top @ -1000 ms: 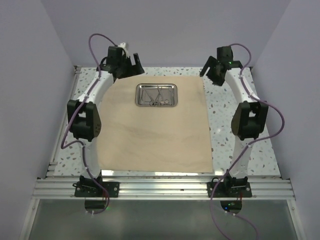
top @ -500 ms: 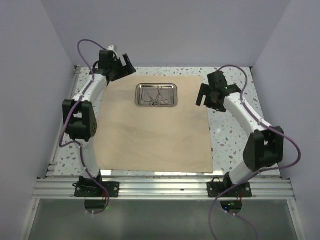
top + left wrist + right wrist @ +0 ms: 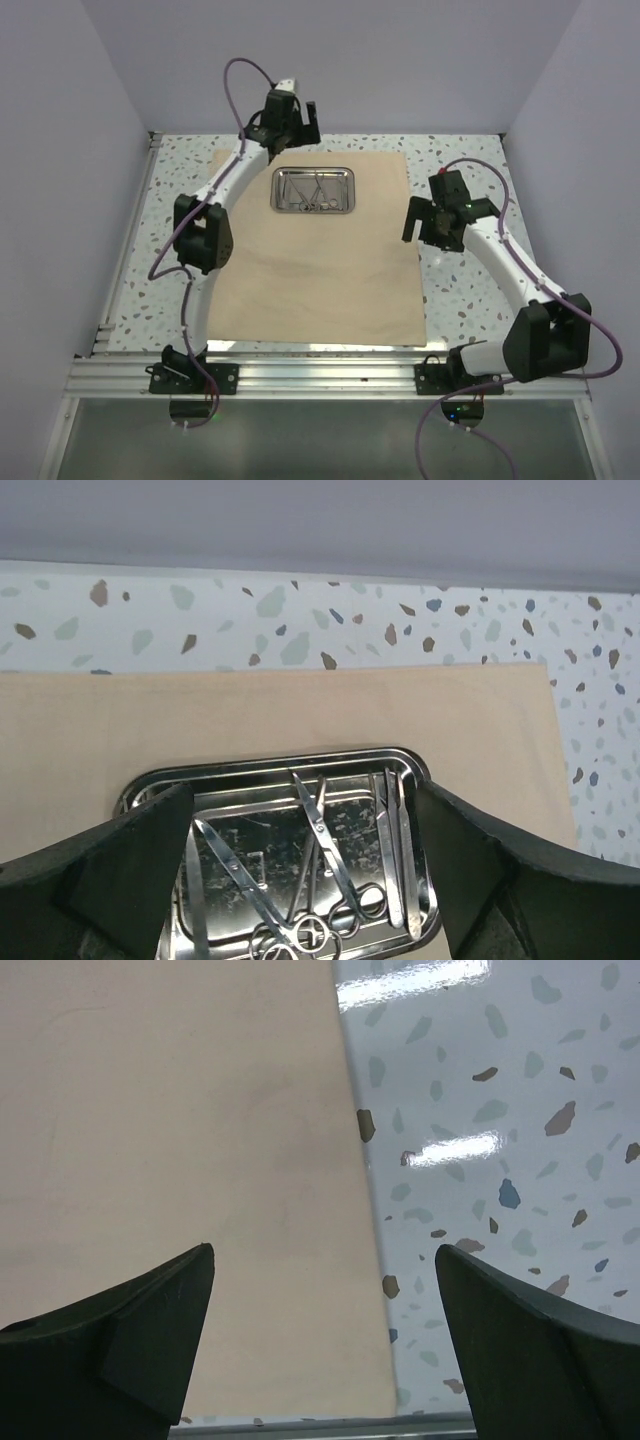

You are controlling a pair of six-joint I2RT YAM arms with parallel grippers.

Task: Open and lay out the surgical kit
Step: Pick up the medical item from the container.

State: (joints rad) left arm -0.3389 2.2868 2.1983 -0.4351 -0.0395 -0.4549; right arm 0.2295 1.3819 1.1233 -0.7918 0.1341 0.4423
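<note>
Evidently the unwrapping is done and the laying-out step is now in hand. At the left, the left end effector [image 3: 292, 122] hangs just past the 12 o'clock side of the steel tray [image 3: 262, 767], fingers spread wide and holding nothing; its wrist camera frames the tray between the two fingers. The tray sits on the cloth wrap [image 3: 310, 270] toward the cloth's 12 o'clock edge. Inside it lie scissor-like forceps [image 3: 320, 825], crossing one another with their ring handles bunched at the near end, and slim tweezers [image 3: 395, 850] along the tray's 3 o'clock wall. The cloth lies open and flat on the speckled table [image 3: 470, 290]. Further right, the right end effector [image 3: 430, 220] hovers over the cloth's 3 o'clock edge, also spread and empty, with cloth under one finger and bare table under the other.

Next, I judge, the left arm must descend into the tray and pinch a single instrument. The overlapping forceps and the tray's shallow walls call for a narrow, well-aligned approach.
</note>
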